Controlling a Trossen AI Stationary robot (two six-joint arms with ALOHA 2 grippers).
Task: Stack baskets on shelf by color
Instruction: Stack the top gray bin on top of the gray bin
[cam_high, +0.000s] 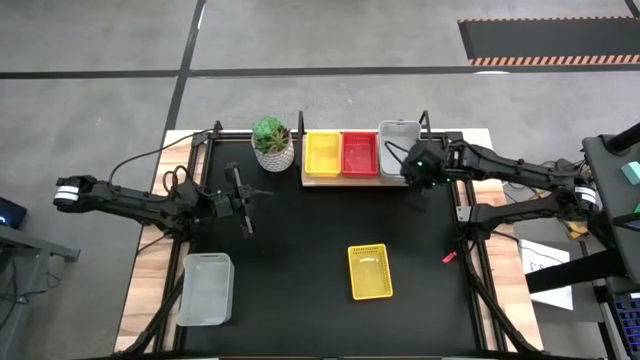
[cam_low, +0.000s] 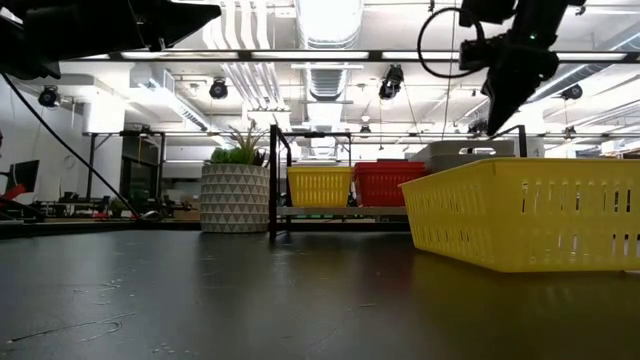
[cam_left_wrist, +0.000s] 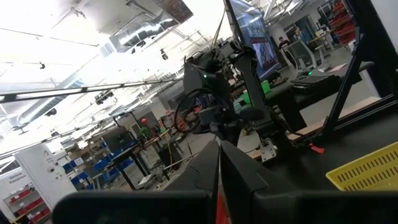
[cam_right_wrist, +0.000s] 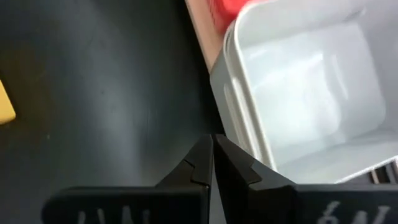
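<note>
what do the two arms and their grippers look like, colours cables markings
Both arms are dark, slim and jointed. The left arm has a white band near its base and loose black cables looping beside it. The right arm shows a small green light near its wrist. The left gripper and right gripper each have two black, wedge-shaped fingers tapering to narrow tips.

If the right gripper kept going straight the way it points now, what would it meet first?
Probably the black tabletop right beside the grey basket on the shelf. The shut right gripper points down just outside the basket's wall; depth is unclear, so it might clip the rim.
</note>
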